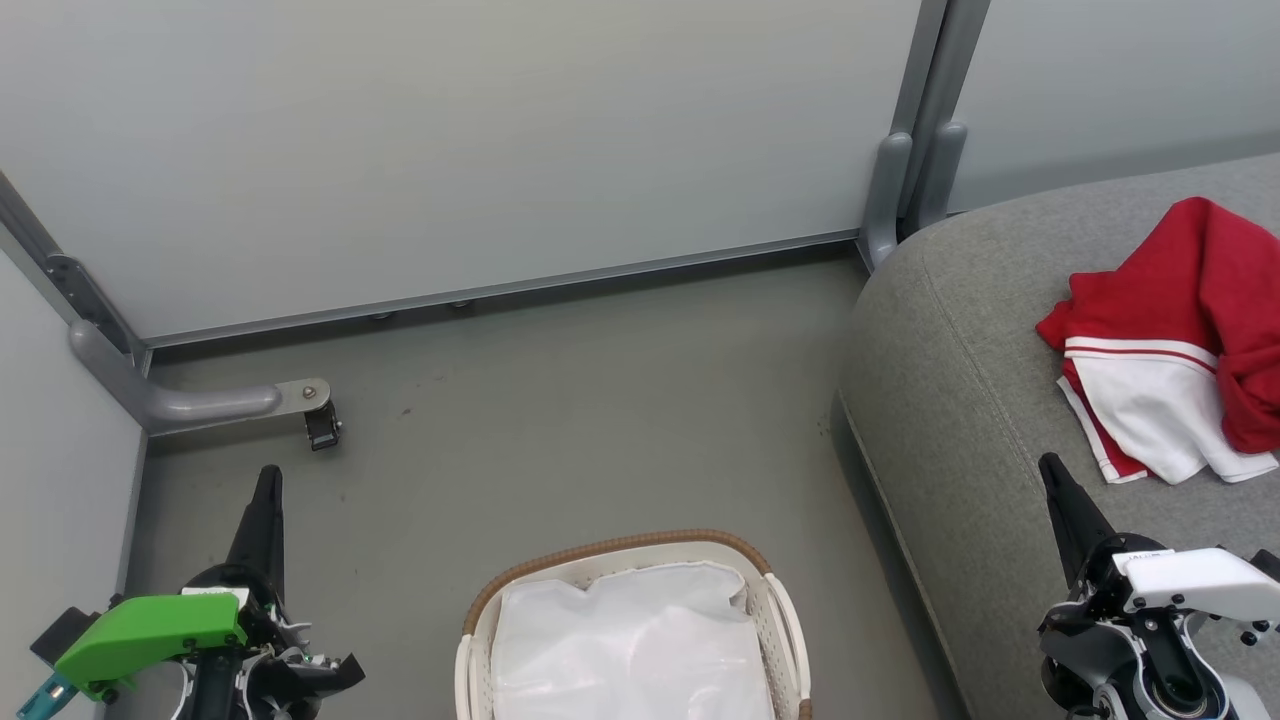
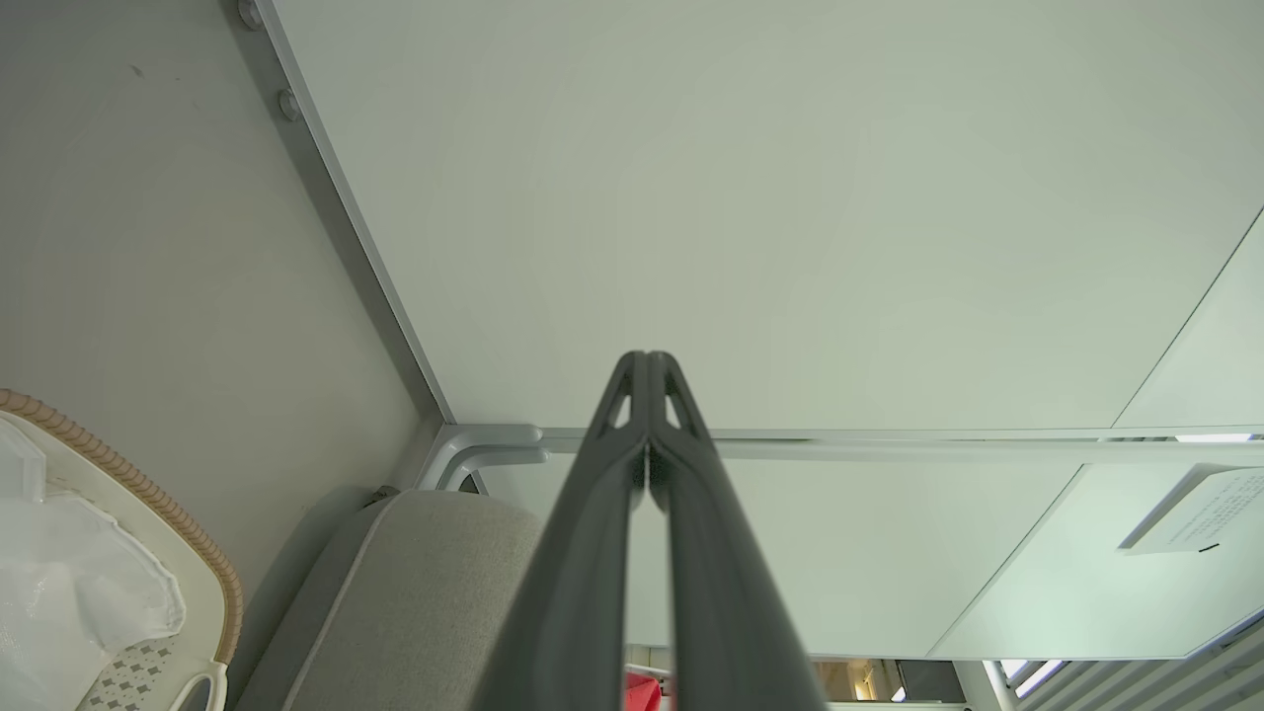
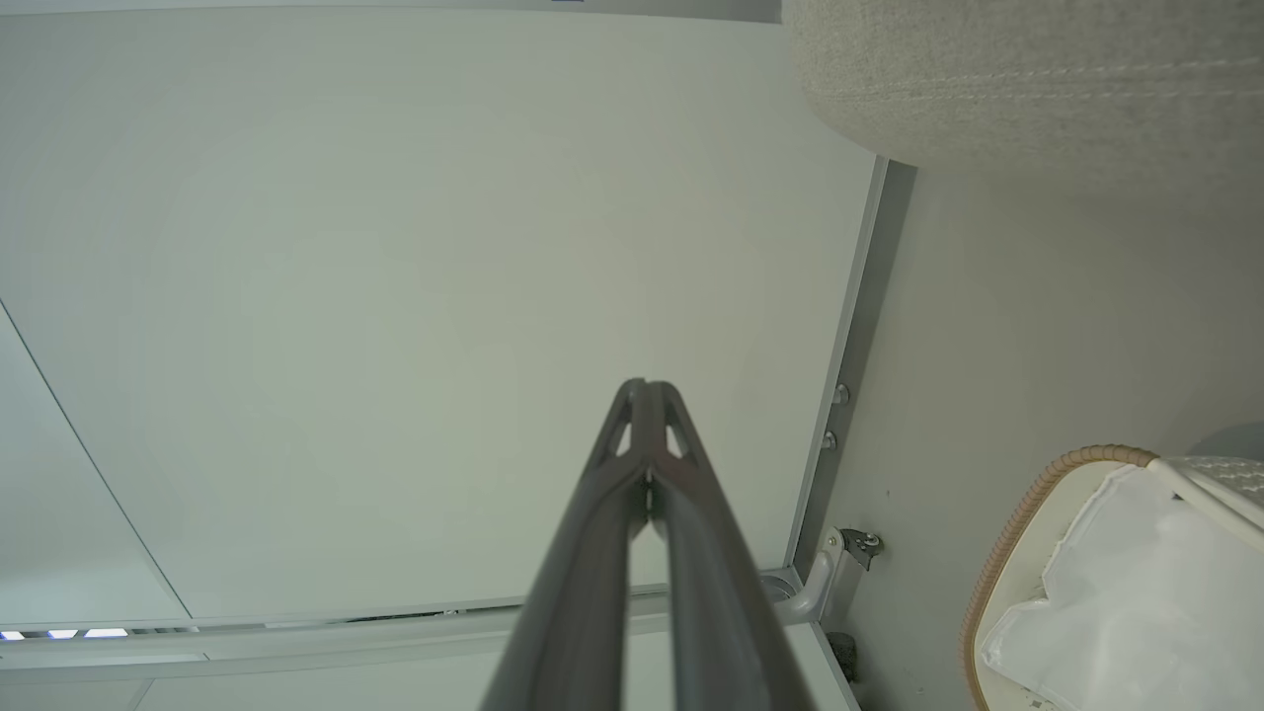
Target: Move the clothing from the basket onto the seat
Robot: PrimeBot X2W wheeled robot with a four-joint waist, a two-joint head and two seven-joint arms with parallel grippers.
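Red-and-white clothing (image 1: 1180,330) is lying crumpled on the grey seat (image 1: 960,400), where the task wants it, while the basket (image 1: 620,548) is sitting with its white liner (image 1: 630,640) bare; left gripper (image 1: 268,478) and right gripper (image 1: 1050,468) are pointing forward about level, fingers pressed together, gripping nothing, looking finished

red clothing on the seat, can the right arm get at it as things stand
Probably yes. The clothing lies uncovered on the seat, the right end effector sits just short of its near edge, and nothing stands between them. It is shut and would need to open first.
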